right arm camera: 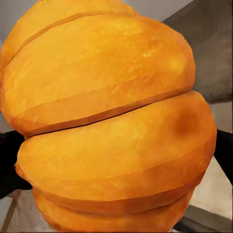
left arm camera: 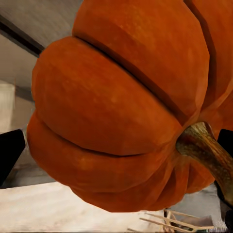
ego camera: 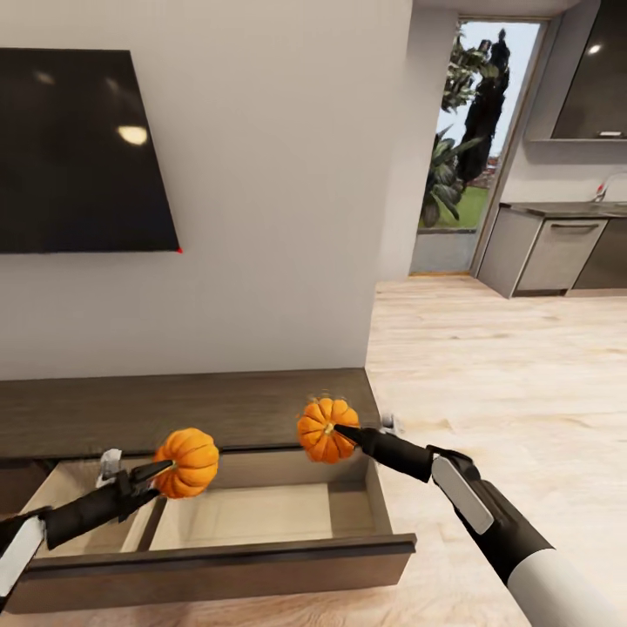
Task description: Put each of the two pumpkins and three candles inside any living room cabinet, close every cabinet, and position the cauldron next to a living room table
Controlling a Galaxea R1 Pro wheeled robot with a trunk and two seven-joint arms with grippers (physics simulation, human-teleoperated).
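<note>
A pale wall [ego camera: 261, 218] backs the low dark-brown cabinet [ego camera: 192, 409], its drawer [ego camera: 218, 557] pulled open. Above it, the left gripper [ego camera: 161, 475] pinches one pumpkin [ego camera: 187, 461]; the right gripper [ego camera: 344, 431] pinches the other pumpkin [ego camera: 324, 428].

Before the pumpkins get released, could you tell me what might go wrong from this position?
1. The right gripper holds its pumpkin near the open drawer's back right corner, by the cabinet top; released there, it may land on the top or wall instead of inside.
2. The left gripper holds its pumpkin above the drawer's inner divider; dropped, it may hit it and roll.
3. The drawer must be shut afterwards.
</note>
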